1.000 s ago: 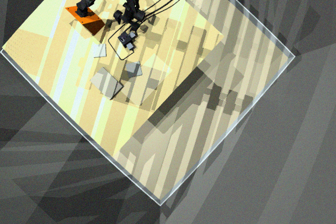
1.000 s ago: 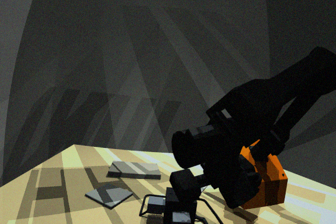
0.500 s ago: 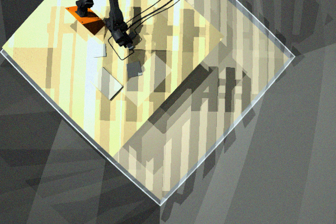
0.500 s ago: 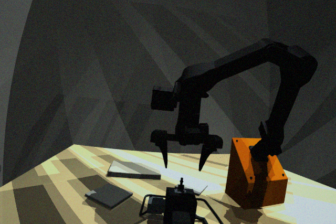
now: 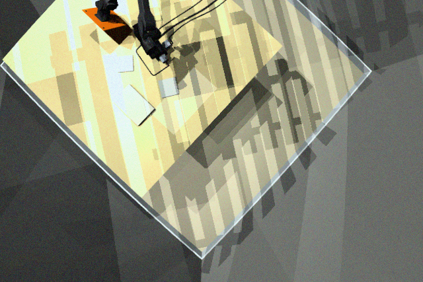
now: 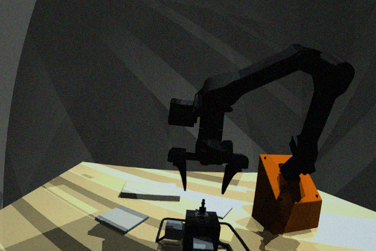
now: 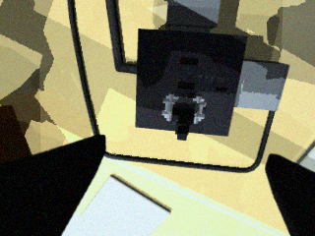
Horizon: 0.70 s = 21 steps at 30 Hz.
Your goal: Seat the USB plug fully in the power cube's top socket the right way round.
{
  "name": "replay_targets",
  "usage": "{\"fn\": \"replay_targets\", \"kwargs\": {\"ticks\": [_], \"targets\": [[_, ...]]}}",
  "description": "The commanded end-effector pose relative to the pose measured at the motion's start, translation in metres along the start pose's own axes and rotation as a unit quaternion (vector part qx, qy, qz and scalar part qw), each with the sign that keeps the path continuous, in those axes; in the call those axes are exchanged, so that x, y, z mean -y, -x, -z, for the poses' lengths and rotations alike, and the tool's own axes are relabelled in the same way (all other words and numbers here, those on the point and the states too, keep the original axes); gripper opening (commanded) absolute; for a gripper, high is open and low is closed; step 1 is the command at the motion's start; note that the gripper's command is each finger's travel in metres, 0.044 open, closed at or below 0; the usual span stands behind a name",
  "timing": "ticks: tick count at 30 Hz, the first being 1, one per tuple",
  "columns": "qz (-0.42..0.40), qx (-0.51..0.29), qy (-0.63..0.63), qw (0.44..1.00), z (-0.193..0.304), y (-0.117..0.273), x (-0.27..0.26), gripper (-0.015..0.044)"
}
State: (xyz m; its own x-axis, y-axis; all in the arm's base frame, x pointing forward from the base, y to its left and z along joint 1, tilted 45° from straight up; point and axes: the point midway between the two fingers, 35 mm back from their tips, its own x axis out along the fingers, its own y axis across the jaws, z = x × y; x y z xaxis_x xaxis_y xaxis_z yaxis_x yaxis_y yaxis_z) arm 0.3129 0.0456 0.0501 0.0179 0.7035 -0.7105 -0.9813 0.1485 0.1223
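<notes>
The black power cube (image 6: 194, 224) (image 7: 153, 74) stands on the table with its top face up. The small black plug (image 6: 202, 204) (image 7: 183, 114) stands upright in the top, inside a shiny metal surround (image 7: 168, 109) near one edge. How deep it sits and which way round it is cannot be told clearly. My gripper (image 6: 204, 191) (image 7: 184, 151) is wide open and empty, pointing down. In the exterior view its fingertips are a little above the plug, one to each side; in the wrist view the plug shows slightly above the line between them. In the top view the arm hides most of the cube.
Grey blocks (image 6: 174, 229) (image 7: 261, 86) stick out from the cube's sides. Black cables (image 5: 194, 9) (image 7: 84, 74) run around and behind it. A pale slab (image 5: 136, 104) (image 6: 151, 188), a grey square (image 5: 168, 88) (image 6: 121, 218) and a white square (image 5: 126, 63) (image 7: 118, 206) lie nearby. The orange base (image 5: 112, 24) (image 6: 267, 166) carries the arm.
</notes>
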Motion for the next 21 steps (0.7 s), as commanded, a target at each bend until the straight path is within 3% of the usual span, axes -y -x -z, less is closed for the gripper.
{"fn": "replay_targets", "kwargs": {"ticks": [1,21], "targets": [[-0.002,0.002,-0.003,1.000,0.000,-0.005,-0.001,0.0440],[-0.002,0.003,-0.003,1.000,0.000,-0.025,-0.001,0.0440]]}}
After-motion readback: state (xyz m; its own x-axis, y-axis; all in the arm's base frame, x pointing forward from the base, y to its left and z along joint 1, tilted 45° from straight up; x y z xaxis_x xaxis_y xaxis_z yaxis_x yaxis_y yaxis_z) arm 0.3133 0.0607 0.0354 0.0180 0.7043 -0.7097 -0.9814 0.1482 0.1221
